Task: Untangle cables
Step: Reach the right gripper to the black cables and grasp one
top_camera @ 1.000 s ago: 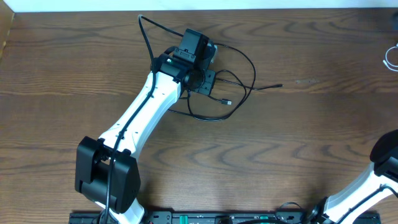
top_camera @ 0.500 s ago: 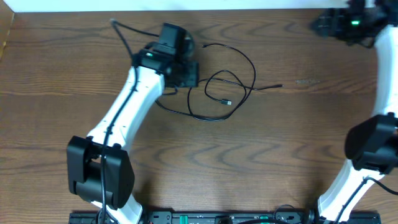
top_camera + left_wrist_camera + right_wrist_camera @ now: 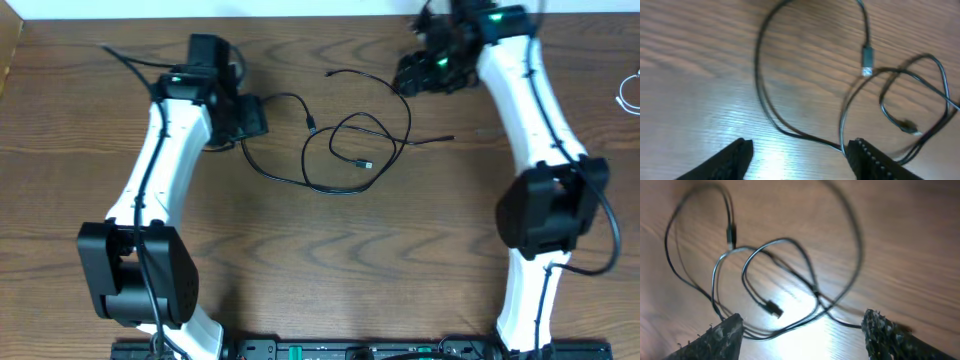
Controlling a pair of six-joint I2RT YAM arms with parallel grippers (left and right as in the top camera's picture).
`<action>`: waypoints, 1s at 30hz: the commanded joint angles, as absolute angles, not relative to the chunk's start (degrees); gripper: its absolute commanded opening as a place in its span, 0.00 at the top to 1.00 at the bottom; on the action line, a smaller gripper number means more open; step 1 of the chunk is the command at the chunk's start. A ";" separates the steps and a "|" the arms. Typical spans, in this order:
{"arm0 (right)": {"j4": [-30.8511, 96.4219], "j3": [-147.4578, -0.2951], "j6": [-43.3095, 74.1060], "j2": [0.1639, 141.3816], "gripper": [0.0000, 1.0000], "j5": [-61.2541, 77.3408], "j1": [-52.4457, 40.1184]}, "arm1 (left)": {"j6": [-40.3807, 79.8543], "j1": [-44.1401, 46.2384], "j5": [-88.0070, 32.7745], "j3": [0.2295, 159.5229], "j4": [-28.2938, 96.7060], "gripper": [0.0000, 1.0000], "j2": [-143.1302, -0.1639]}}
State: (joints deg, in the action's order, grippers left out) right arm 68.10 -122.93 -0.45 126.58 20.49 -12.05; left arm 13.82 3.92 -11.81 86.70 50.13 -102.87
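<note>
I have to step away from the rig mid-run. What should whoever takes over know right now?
Left gripper: open, empty, above the table; a strand of a black cable runs past its right finger.
Right gripper: open, empty, hovering over the black cables' loops.
Cables: two black ones lie mid-table in several crossing loops, all four ends free. The white cable sits at the table's far right edge, only partly in view.
Not done: the two black cables still lie intertwined.
Left: the black cables' loops cross each other and probably need pulling out straight.
</note>
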 commanded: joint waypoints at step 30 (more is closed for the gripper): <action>84.62 -122.83 -42.74 140.64 0.41 23.00 -33.78 | 4.29 -12.80 -16.03 86.19 52.95 0.18 -102.87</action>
